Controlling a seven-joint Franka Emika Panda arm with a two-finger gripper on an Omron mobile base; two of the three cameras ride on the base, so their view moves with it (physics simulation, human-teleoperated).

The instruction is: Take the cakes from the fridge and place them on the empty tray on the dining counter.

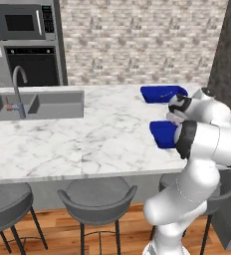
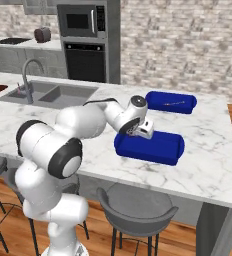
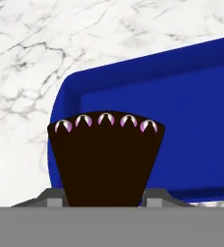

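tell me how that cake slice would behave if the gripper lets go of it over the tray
The cake slice is a flat-sided wedge, so it would probably settle rather than roll. It looks small against the blue tray, so likely light. Its pink-dotted edge looks like soft icing, so a hard squeeze from the gripper might mar it.

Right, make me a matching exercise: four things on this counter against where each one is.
Things:
1 cake slice
2 nearer blue tray
3 farther blue tray
4 sink

Places:
A sunk into the counter by the tap
B gripped in the hand
C just below the hand
D beyond the hand, toward the far edge

Pairs: 1-B, 2-C, 3-D, 4-A
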